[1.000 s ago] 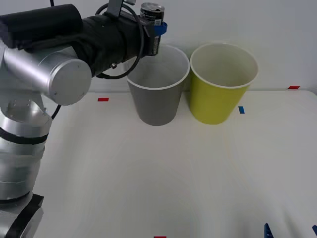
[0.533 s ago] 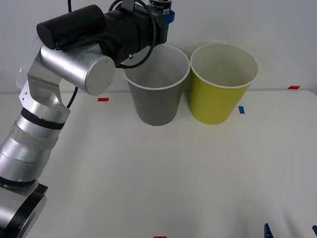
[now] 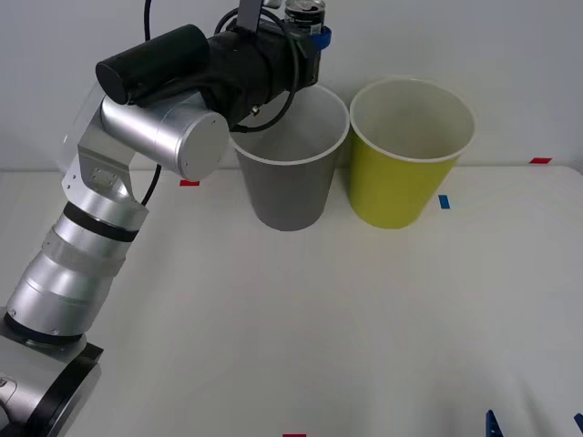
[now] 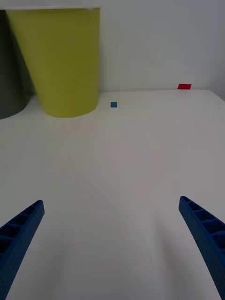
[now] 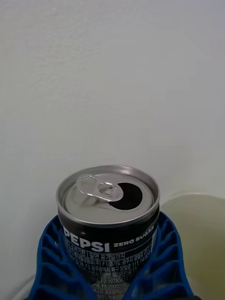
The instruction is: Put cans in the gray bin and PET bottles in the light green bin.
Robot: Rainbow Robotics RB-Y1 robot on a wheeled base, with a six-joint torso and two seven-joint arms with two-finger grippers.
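The left gripper (image 3: 308,27) is gripping the can (image 3: 304,13) upright above the gray bin (image 3: 291,159), over that bin's rear rim; its blue fingers (image 5: 161,262) are clasping the can's black sides, pull-tab top facing up. The light green bin (image 3: 410,155) is standing just beside the gray bin on the white table (image 3: 319,319). The right gripper (image 4: 112,243) is resting low over the table, well apart from the gray bin, jaws spread wide and holding nothing.
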